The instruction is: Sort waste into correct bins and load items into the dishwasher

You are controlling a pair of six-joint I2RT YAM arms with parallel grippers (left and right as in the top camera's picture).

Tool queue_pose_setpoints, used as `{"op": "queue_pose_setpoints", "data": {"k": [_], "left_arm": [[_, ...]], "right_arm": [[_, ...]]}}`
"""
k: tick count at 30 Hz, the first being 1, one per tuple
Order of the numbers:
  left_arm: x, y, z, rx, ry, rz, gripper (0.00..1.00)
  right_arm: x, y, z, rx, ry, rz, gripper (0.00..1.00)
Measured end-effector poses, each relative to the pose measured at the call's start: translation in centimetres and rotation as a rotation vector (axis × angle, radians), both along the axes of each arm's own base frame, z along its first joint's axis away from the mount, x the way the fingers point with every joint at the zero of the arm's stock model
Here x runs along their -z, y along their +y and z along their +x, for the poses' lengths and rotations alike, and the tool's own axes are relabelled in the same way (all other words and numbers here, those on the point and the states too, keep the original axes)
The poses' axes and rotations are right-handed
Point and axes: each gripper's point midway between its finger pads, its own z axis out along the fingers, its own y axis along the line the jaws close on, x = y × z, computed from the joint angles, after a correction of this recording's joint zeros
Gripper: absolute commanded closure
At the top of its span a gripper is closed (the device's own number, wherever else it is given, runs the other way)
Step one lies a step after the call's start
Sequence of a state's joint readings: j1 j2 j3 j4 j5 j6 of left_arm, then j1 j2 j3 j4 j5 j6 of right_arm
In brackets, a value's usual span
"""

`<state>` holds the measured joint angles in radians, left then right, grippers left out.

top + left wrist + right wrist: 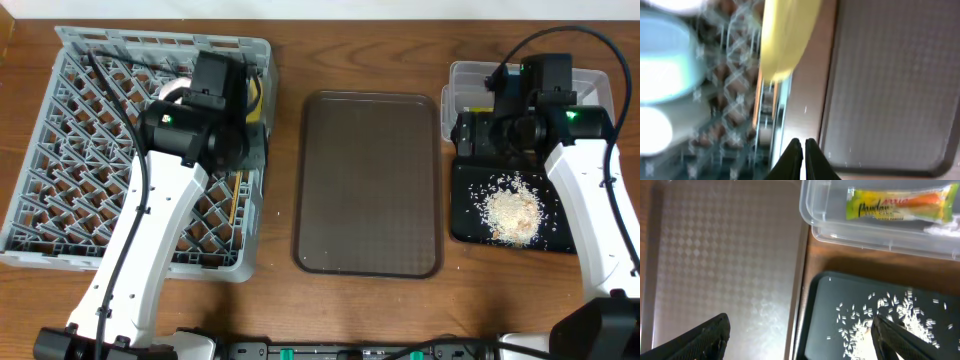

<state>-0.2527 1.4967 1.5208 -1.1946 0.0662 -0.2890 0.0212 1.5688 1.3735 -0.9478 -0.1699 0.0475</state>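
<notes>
Most of the sorting looks finished. The snack wrapper [900,205] lies in the clear tub [840,227] with the white scrap [940,228] beside it, and the rice crumbs [512,208] sit heaped in the black tray [465,215] just in front of the tub. The left wrist view of the grey dish rack [60,150] is blurred. It shows the pale yellow plate [785,35] by the rack's right wall, the light blue bowl [665,55] further in, and a white round thing [652,132] that could be bowl or cup. Thin chopsticks [237,205] seem to lie among the pegs. The brown tray [368,180] carries nothing and no loose item shows on the counter [285,50], so little seems left. The left hand [803,160], fingers pressed together on nothing, hangs at the rack's right edge. The right hand [800,335], spread wide and empty, hovers over the gap between brown tray and black tray. Only the arms, covering parts of rack and tub, obstruct anything.
</notes>
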Motion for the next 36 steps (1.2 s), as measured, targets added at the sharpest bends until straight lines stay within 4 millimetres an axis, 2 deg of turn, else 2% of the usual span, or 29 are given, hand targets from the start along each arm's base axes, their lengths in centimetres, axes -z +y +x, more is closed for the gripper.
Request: {"op": "queue_pose_setpoints", "data": {"k": [4, 9, 29, 30, 31, 32, 33, 34, 36], "left_arm": [[0.5, 0.5, -1.7, -0.095, 0.081, -0.004, 0.93], [0.7, 0.7, -2.5, -0.143, 0.115, -0.004, 0.93], [0.8, 0.9, -3.0, -0.161, 0.139, 0.000, 0.92], [0.8, 0.9, -3.0, -0.161, 0.139, 0.000, 0.78], [0.8, 0.9, -3.0, -0.161, 0.139, 0.000, 0.49], [0.8, 0.9, -3.0, -0.160, 0.138, 0.001, 0.30], [0.8, 0.9, -3.0, -0.158, 0.137, 0.001, 0.23], [0.8, 0.9, -3.0, -0.154, 0.135, 0.002, 0.21], [0.8, 1.0, -2.9, -0.144, 0.131, 0.011, 0.20]], "right_arm": [[0.3, -0.1, -0.6, 0.003, 0.029, -0.007, 0.11], [0.6, -0.1, -1.3, 0.003, 0.057, -0.008, 0.11], [0.8, -0.2, -1.9, 0.007, 0.086, -0.007, 0.10], [0.8, -0.2, -1.9, 0.007, 0.086, -0.007, 0.08], [0.8, -0.2, -1.9, 0.007, 0.087, -0.007, 0.08], [0.8, -0.2, -2.0, 0.009, 0.090, -0.006, 0.08], [0.9, -0.2, -2.2, 0.010, 0.099, -0.006, 0.07], [1.0, -0.2, -2.5, 0.011, 0.114, -0.006, 0.02], [1.1, -0.2, -2.8, 0.013, 0.124, -0.006, 0.01]]}}
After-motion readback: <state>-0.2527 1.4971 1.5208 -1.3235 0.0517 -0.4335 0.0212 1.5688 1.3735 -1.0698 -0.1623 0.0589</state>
